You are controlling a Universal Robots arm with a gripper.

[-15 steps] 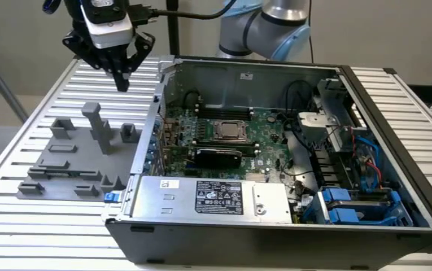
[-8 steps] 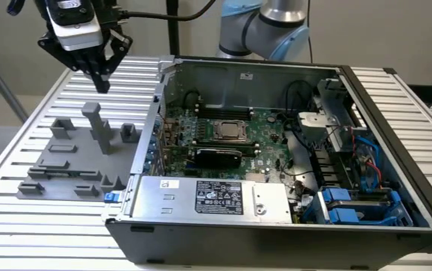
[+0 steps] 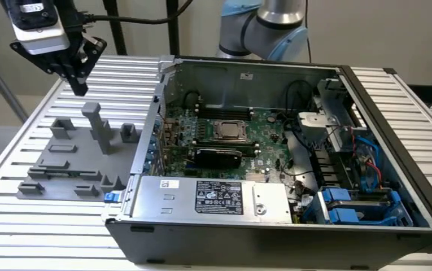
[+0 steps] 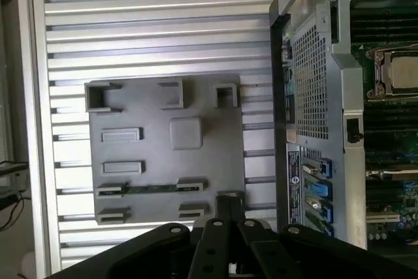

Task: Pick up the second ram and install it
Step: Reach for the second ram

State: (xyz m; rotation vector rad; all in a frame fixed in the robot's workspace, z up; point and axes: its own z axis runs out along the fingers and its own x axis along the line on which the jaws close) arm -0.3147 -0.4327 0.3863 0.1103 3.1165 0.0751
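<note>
The second ram [image 3: 66,171] is a slim green stick lying flat in a slot of the grey holder plate [image 3: 57,152], on the exterior view's left. In the wrist view the ram [image 4: 150,188] sits between two grey clips near one edge of the holder plate [image 4: 157,106]. My gripper [image 3: 78,87] hangs high above the plate's far side, well clear of the ram, its dark fingers [image 4: 229,206] pressed together with nothing between them. The open computer case [image 3: 172,73] holds the motherboard [image 3: 265,164] with its silver CPU [image 3: 231,130].
A tall grey post [image 3: 97,125] and smaller blocks rise from the holder plate just below the gripper. The case's metal wall [image 4: 312,83] stands close beside the plate. A ribbed aluminium table [image 3: 118,70] carries everything. The power supply [image 3: 208,196] and blue drive bays [image 3: 348,206] fill the case's near side.
</note>
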